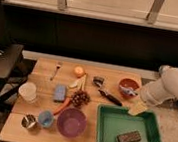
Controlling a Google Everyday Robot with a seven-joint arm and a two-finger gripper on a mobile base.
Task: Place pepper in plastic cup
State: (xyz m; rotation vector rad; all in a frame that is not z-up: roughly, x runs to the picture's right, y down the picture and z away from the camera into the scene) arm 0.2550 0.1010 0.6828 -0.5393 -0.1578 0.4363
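Note:
The pepper, long, slim and orange-red, lies slanted on the wooden table between the blue sponge and the purple bowl. The small light-blue plastic cup stands just left of the purple bowl, a short way below the pepper's lower tip. My white arm reaches in from the right. Its gripper is open at the red bowl, far right of the pepper and cup, and holds nothing.
A shiny metal cup and a whitish tumbler stand left of the plastic cup. A fork, an orange, a brown cluster and a black-handled tool lie mid-table. A green tray holds a dark bar.

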